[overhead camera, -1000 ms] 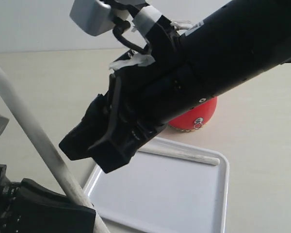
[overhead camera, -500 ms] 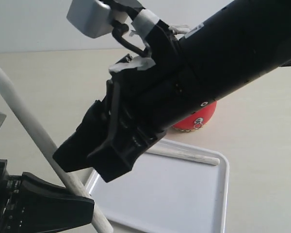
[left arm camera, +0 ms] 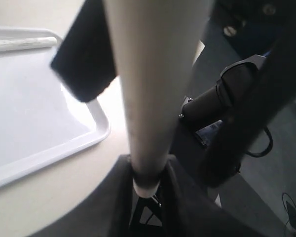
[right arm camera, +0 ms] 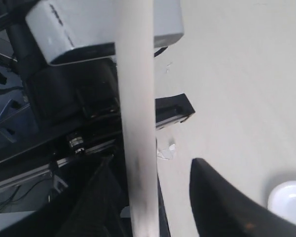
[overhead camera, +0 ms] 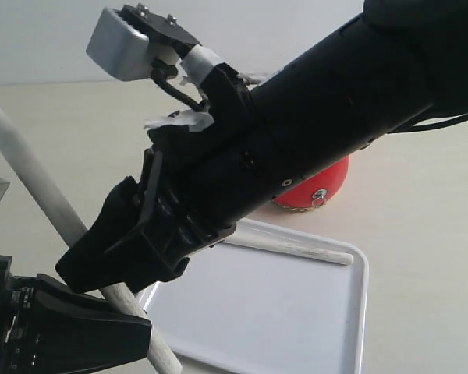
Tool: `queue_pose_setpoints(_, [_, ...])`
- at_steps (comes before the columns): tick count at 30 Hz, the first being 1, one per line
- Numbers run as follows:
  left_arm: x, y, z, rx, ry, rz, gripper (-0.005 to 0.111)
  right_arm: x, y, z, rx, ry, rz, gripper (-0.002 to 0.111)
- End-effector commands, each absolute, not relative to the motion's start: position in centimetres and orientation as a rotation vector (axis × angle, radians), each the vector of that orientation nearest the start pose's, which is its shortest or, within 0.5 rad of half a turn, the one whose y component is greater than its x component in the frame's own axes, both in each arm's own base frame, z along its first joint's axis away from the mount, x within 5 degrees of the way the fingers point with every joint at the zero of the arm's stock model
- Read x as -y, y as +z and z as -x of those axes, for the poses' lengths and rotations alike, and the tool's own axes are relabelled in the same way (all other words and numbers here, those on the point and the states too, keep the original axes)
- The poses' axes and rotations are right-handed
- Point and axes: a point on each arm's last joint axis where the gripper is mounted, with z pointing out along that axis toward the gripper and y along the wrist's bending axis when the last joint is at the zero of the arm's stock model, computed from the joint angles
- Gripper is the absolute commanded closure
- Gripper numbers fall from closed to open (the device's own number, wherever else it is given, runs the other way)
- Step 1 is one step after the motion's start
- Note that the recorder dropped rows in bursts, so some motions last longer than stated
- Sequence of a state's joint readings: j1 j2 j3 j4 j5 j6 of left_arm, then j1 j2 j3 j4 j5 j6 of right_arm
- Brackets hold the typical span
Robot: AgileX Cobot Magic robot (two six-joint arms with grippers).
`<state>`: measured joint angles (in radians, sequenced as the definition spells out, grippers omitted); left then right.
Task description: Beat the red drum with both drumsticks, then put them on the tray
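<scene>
The right gripper (right arm camera: 153,207) stands half open, fingers either side of a drumstick (overhead camera: 31,179) without clamping it. The left gripper (left arm camera: 145,192) is closed on that stick's end, beside the tray (overhead camera: 361,296) corner farthest from the red drum (overhead camera: 327,181). The other drumstick (overhead camera: 296,248) lies along the tray's drum-side rim. This looks like a handover, so the right should close squarely before the left releases.

Red drum (overhead camera: 327,183) is mostly buried behind the right arm (overhead camera: 320,117) (just a red sliver shows), and the held drumstick (overhead camera: 31,179) runs off frame at one end.
</scene>
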<state>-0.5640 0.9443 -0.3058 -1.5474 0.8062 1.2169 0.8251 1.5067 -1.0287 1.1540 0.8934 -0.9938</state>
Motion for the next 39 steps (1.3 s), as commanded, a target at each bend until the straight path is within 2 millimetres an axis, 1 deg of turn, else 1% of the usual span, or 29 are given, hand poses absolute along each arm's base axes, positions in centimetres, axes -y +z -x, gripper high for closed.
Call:
queue_pose_setpoints(1, [13.26, 22.72, -8.55, -2.114, -1.361, -0.781, 0.107, -26.83, 28.43, -15.5, -2.046, 1.362, 1.417, 0.06])
queue_pose_setpoints(4, [13.26, 22.72, -8.55, -2.109, -1.358, -0.787, 0.107, -26.9, 28.59, -15.41, -2.034, 1.391, 1.411, 0.06])
queue_pose_setpoints(13, [13.29, 22.84, -8.61, -2.104, -1.371, -0.766, 0.107, -26.92, 28.62, -15.41, -2.034, 1.395, 1.406, 0.061])
queue_pose_setpoints(16, [13.3, 22.85, -8.62, -2.104, -1.373, -0.763, 0.107, -26.91, 28.66, -15.31, -2.033, 1.409, 1.411, 0.065])
queue_pose_setpoints(23, [13.3, 22.86, -8.6, -2.102, -1.374, -0.767, 0.107, -26.92, 28.68, -15.3, -2.033, 1.412, 1.409, 0.084])
queue_pose_setpoints(28, [13.31, 22.86, -8.59, -2.101, -1.376, -0.768, 0.107, -26.89, 28.7, -15.2, -2.032, 1.422, 1.418, 0.095])
queue_pose_setpoints(33, [13.31, 22.86, -8.59, -2.101, -1.376, -0.768, 0.107, -26.87, 28.71, -15.11, -1.982, 1.411, 1.467, 0.107])
queue_pose_setpoints(39, [13.31, 22.87, -8.58, -2.101, -1.376, -0.768, 0.107, -26.92, 28.79, -15.13, -1.979, 1.42, 1.455, 0.108])
